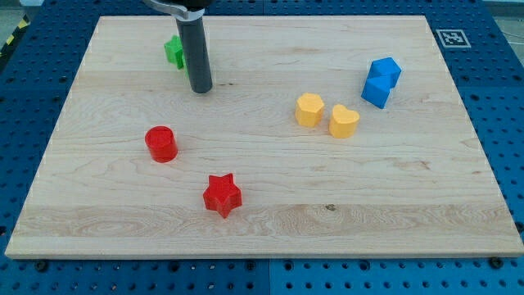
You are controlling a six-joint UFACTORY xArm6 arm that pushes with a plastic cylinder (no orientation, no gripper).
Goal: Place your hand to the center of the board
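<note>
My tip (pixel 201 88) rests on the wooden board (pixel 262 229) in its upper left part, left of the board's middle. A green block (pixel 173 52) sits just up and left of the rod, partly hidden by it. A red cylinder (pixel 161 143) lies below and left of the tip. A red star (pixel 222 195) lies further down. A yellow hexagon-like block (pixel 309 109) and a yellow heart (pixel 344 120) sit side by side right of centre. Two blue blocks (pixel 381 82) touch each other at the right.
A black-and-white marker tag (pixel 452 38) is at the board's top right corner. Blue perforated table (pixel 508 123) surrounds the board on all sides.
</note>
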